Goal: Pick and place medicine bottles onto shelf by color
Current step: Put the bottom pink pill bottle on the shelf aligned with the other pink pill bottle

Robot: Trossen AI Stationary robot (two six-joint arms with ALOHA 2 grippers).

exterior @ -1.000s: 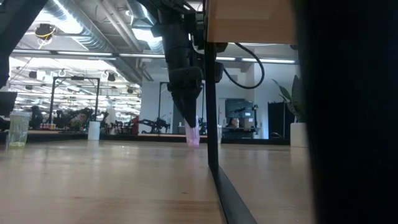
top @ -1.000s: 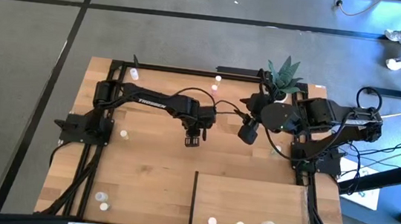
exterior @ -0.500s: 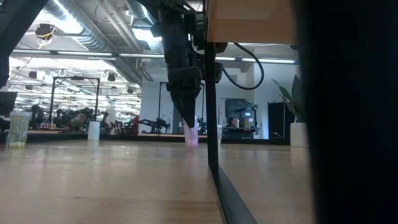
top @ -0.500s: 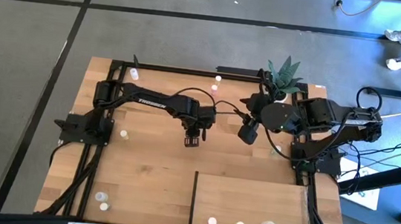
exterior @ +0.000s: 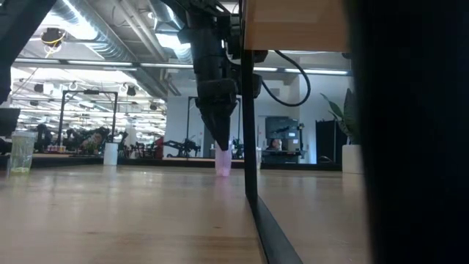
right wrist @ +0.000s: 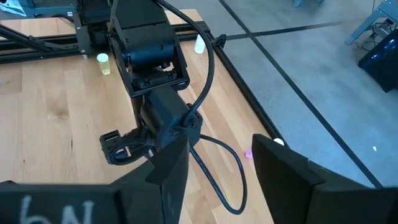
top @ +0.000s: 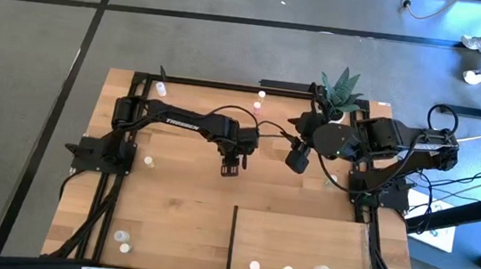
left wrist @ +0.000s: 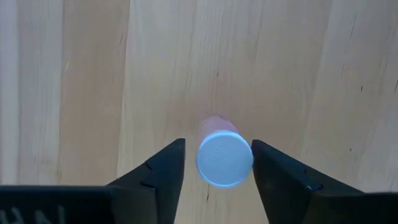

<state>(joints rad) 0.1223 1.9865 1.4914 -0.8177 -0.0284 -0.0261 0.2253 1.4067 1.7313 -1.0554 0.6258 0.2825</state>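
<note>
Left claw (left wrist: 214, 163): parted around upright pink white-capped round bottle (left wrist: 224, 155), gaps showing | bench (top: 179, 209) centre | right claw (right wrist: 214, 163): open, empty, 3 o'clock

Light is even and fairly bright over the tabletop (top: 180, 200) in the high view, with soft, short shadows under both arms and no hard glare. The low view is backlit: long ceiling lamps (exterior: 95, 33) glow in the room behind, so the arm hanging before them reads as a near silhouette, and a broad dark mass fills that picture's right side. The near planks there are blurred, with a faint sheen. In the left wrist view a round bottle cap (left wrist: 224, 158) shines cool bluish white, slightly overexposed, its edges soft; the wood around it is sharp and evenly lit.
</note>
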